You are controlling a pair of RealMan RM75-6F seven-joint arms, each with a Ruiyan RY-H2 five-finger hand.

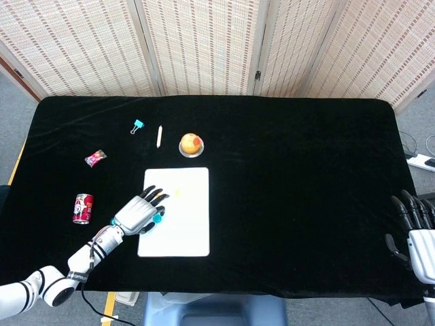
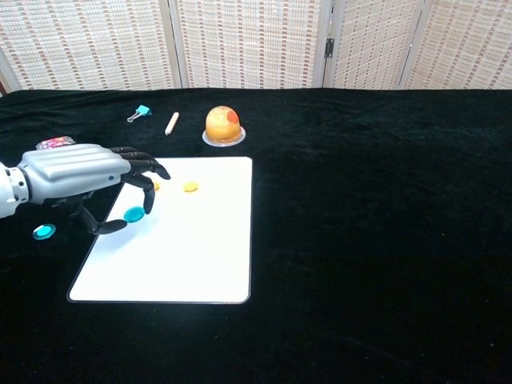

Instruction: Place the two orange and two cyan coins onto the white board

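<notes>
The white board (image 1: 178, 227) (image 2: 188, 248) lies left of centre on the black cloth. My left hand (image 1: 139, 214) (image 2: 80, 172) reaches over its left edge and pinches a cyan coin (image 1: 158, 219) (image 2: 134, 214) between thumb and a finger, low over the board. One orange coin (image 1: 178, 193) (image 2: 190, 186) lies on the board's far part. The other orange coin (image 2: 155, 186) peeks out behind my fingers. A second cyan coin (image 2: 44, 231) lies on the cloth left of the board. My right hand (image 1: 418, 231) hangs at the table's right edge, fingers apart, holding nothing.
Behind the board stands an orange fruit on a small dish (image 1: 191, 145) (image 2: 223, 125). A pale stick (image 1: 159, 136) and a blue binder clip (image 1: 138, 125) lie further left. A red can (image 1: 82, 208) and a candy wrapper (image 1: 95, 158) sit on the left cloth.
</notes>
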